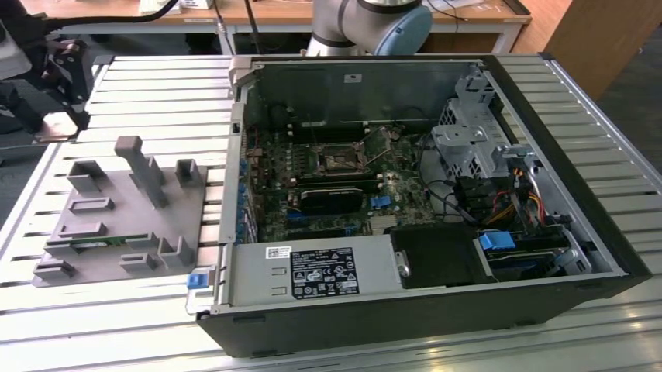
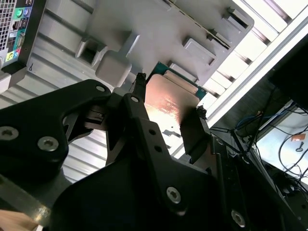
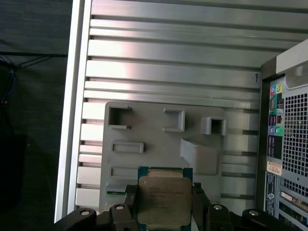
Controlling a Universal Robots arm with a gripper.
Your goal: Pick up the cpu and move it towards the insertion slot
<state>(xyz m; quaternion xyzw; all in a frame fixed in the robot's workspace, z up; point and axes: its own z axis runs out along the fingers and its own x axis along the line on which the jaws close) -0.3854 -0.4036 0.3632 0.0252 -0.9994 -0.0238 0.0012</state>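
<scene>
Gripper [image 3: 164,203] clamped on cpu [image 3: 163,191], nr grey fixture [image 3: 154,139].

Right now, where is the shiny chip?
In both wrist views the cpu sits gripped by the tool, close to the grey parts tray beside the computer case.
</scene>
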